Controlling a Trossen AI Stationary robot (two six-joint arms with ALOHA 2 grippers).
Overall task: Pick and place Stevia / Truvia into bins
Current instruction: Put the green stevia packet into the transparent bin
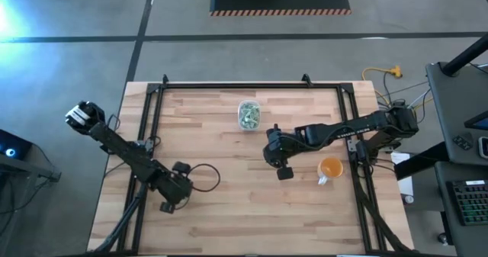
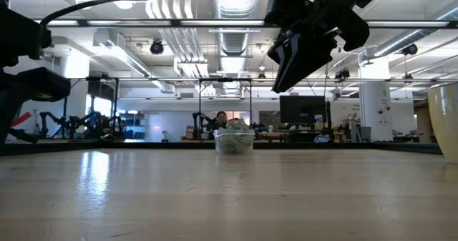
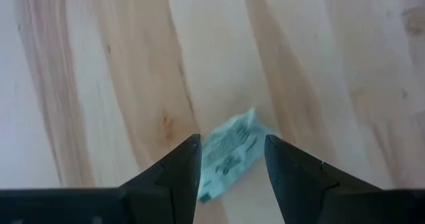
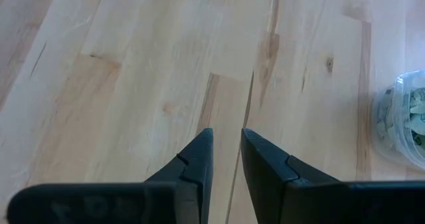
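Desk (image 1: 229, 203) first: you are working on a pale wooden top with both arms over it, the left arm reaching in at the near-left part and the right arm stretching across the middle. Toward the far edge, near the centre, the clear bin (image 1: 249, 114) is sitting with a heap of green-and-white packets already inside; in the right wrist view it is showing off to one side (image 4: 404, 124). An orange cup (image 1: 330, 168) is standing beside the right arm and has no part in this job.

Your step, as it looks, is the pick. The left hand (image 3: 231, 159) is hanging over a single Stevia packet (image 3: 229, 154), which is lying flat on the wood well apart from the bin. The fingers are spread, one on each side of the packet, and they are not pinching anything; whether they are touching the wood cannot be told. To do this well, you are likely wanting to come straight down, keep the packet centred between the fingers, and close across its narrow width, since a thin flat packet may slide or buckle.

The right hand (image 4: 226, 154) is hovering above bare wood, its fingers slightly parted with a narrow gap, holding nothing
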